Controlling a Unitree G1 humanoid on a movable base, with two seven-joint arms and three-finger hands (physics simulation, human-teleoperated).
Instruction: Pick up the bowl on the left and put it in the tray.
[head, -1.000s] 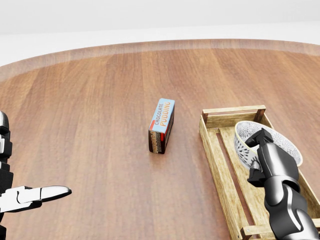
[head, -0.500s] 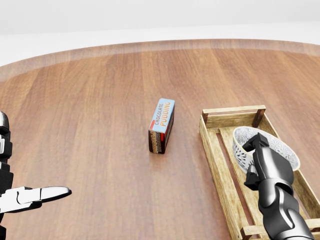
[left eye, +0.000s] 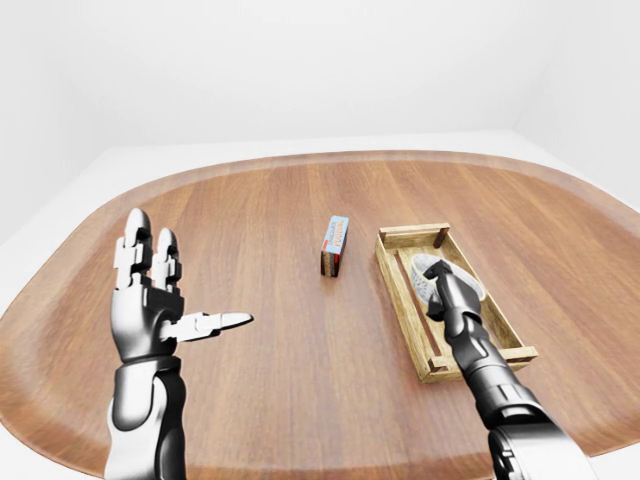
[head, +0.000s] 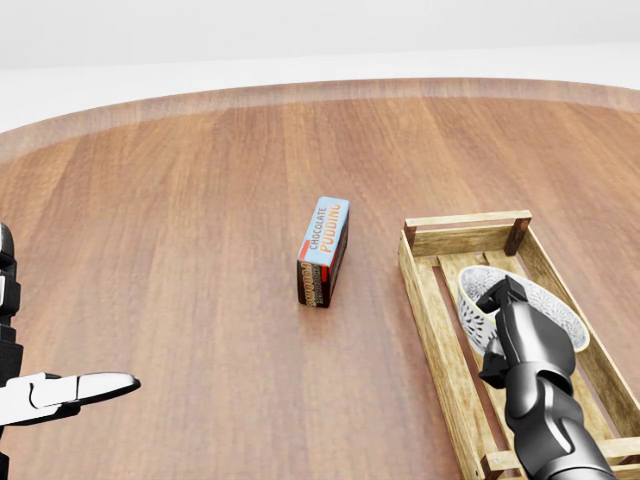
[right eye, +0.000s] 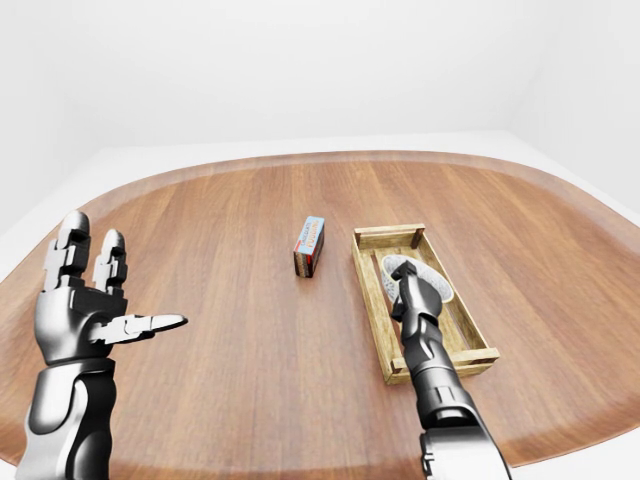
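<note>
The bowl (head: 472, 305), white with a dark pattern, sits inside the tray (head: 432, 330), in the grip of the right hand (head: 525, 335). It lies under and just beyond the hand, tilted, with its open side facing away from the hand. Whether its base touches the tray floor cannot be told; the hand hides that part.

The right hand is closed on the bowl's near rim. Its fingers (head: 491, 365) curl around the wall, with one outside and the others reaching over the edge. The hand itself is down between the tray's two long slatted sides, nearer the left side.

The step in hand looks like the last one, setting the bowl down in the tray. The carry appears finished. The next move calls for lowering the bowl until it lies flat, then opening the fingers and lifting the hand straight up. That way the hand does not catch the rim or tip the bowl against the tray wall.

To the left of the right hand, outside the tray, a chocolate pudding box (head: 323, 252) stands on its edge on the wooden tabletop (head: 180, 220). It is well apart from the bowl.

Far to the left, the left hand (left eye: 150, 300) is raised above the tabletop. It is spread wide, two fingers pointing up and the thumb out sideways, and it holds nothing.
</note>
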